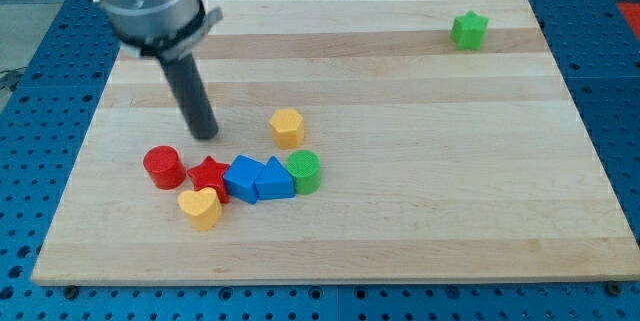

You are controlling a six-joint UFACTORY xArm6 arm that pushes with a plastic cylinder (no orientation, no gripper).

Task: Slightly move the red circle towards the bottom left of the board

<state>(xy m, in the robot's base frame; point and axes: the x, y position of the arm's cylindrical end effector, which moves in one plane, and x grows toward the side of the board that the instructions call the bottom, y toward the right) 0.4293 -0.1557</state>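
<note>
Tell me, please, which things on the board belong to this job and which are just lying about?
Part of the job:
red circle
my tip, above and to the right of it, apart
board

Lying about:
red star
yellow heart
blue blocks
green cylinder
yellow hexagon
green star

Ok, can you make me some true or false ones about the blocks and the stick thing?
1. My tip is touching the red circle. False: it stands apart from it, up and to the view's right of it.
2. The green star sits alone near the view's top right corner of the board. True.
3. The yellow heart is the block closest to the view's bottom. True.
4. The red star lies to the view's left of the red circle. False: it lies to its right, beside the blue cube.
5. The yellow hexagon is above the blue triangle and green circle. True.
</note>
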